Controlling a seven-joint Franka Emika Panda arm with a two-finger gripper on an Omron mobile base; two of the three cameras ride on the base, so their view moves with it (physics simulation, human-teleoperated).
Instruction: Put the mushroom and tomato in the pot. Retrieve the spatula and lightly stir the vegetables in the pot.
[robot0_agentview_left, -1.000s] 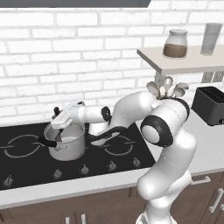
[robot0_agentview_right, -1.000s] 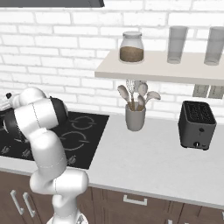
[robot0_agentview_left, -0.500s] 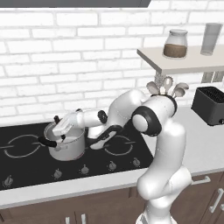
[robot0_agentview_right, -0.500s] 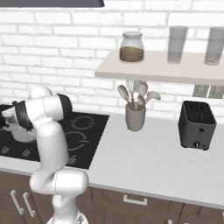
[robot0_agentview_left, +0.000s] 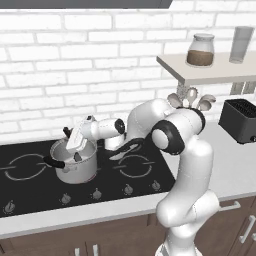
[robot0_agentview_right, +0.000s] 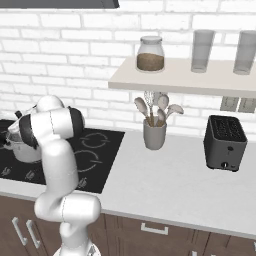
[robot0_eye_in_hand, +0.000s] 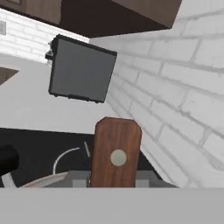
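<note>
The steel pot (robot0_agentview_left: 75, 166) with black side handles stands on the left of the black cooktop (robot0_agentview_left: 140, 172). My gripper (robot0_agentview_left: 78, 150) hangs tilted over the pot's mouth, shut on the spatula (robot0_agentview_left: 77, 156), whose dark lower end dips inside the pot. In the hand view the spatula's reddish-brown handle (robot0_eye_in_hand: 115, 153) stands up between my fingers, with my gripper (robot0_eye_in_hand: 113, 180) closed around it, and one black pot handle (robot0_eye_in_hand: 7, 160) shows at the left. The pot (robot0_agentview_right: 21, 148) is partly behind my arm in the right base view. Mushroom and tomato are hidden from me.
A grey holder with pale spoons (robot0_agentview_right: 154, 134) stands on the counter right of the cooktop. A black toaster (robot0_agentview_right: 225, 143) sits further right. Above is a wall shelf (robot0_agentview_right: 180, 81) with a jar and glasses. The brick wall runs close behind the pot.
My hand dipped toward the pot and came back up a little to the right, still at its mouth, while my elbow swung round. The spatula stayed in the grip.
</note>
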